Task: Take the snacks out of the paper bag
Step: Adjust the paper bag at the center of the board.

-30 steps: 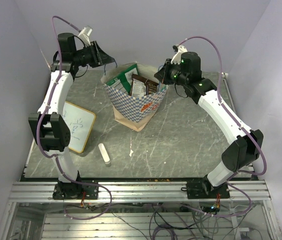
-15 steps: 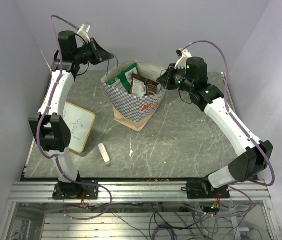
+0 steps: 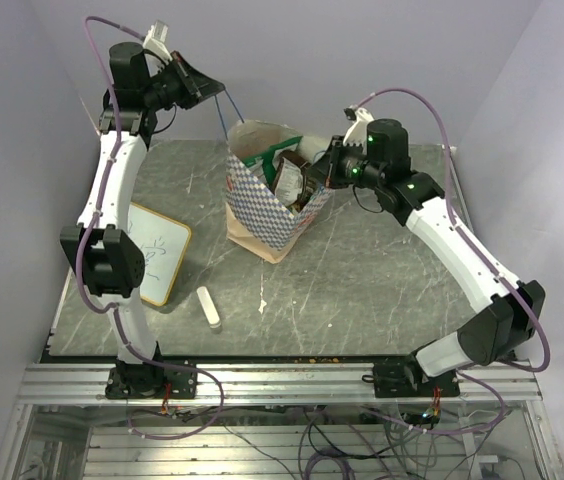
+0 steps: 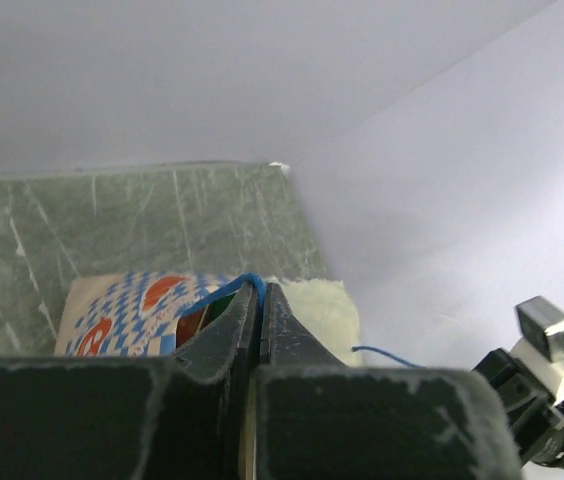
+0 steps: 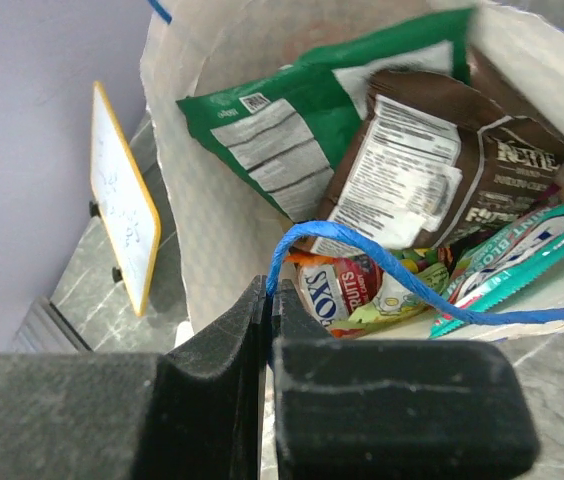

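Left gripper (image 3: 210, 90) clenched on one blue cord handle (image 3: 224, 113) of the paper bag (image 3: 262, 210), held high; bag sits below and ahead of its tips, leaning toward it. Right gripper (image 3: 314, 172) clenched on the second cord handle (image 5: 362, 250), low at the bag's other rim; mouth drawn open between the two claws. Snacks (image 3: 287, 175) all inside the bag, none out on the table (image 3: 362, 280); task barely begun, in my judgement.

Risks: both claws are taken up with cords, so neither is free to reach a packet; letting one go could let the mouth sag shut. Thin cord pinched at the very tips may slip out; uneven pull could tip the bag over or tear the paper where a handle is anchored.

Views: right wrist best shows the contents just beyond its tips: green packet (image 5: 292, 130), brown packet (image 5: 442, 160), teal packet (image 5: 522, 250); whiteboard (image 5: 127, 200) off to its left. Left wrist gives the cord at its tips and the chequered outside; overhead alone gives both arms and the bag's lean.
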Motion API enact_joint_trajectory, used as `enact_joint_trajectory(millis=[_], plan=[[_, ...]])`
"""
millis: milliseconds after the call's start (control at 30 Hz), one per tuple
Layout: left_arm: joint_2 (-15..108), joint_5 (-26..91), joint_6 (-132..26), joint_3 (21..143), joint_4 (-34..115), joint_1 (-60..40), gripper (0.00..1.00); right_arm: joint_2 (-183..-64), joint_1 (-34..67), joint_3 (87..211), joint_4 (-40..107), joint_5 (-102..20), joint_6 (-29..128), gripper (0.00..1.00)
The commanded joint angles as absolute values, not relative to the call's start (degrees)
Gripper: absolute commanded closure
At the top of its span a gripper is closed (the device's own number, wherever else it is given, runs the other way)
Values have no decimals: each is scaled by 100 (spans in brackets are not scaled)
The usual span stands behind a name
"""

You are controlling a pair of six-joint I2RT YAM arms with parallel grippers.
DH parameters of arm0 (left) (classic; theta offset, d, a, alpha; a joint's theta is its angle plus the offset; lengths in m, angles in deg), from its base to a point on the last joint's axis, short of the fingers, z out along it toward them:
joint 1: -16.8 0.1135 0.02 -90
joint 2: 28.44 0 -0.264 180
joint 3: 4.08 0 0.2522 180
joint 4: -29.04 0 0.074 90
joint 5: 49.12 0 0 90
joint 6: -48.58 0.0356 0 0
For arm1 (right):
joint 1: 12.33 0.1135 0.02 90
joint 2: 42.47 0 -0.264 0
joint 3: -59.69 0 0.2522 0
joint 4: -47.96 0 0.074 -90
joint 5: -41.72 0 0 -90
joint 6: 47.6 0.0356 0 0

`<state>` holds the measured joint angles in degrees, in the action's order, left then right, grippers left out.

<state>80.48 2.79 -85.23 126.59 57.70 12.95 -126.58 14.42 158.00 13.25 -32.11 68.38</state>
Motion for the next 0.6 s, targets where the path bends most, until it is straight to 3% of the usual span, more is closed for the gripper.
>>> enact_joint_trajectory(millis=[0, 333, 567], plan=[[8255, 301, -8855, 13669, 4869, 1402, 93, -12885, 1756, 16157, 1568, -3006, 7027, 100], [8968, -240, -9983, 14220, 3093, 1433, 93, -13444, 1887, 16541, 1693, -2933, 7205, 100], [8491, -525, -11246, 12892, 1303, 1398, 93, -12972, 1986, 15800, 1488, -2639, 7174, 100]])
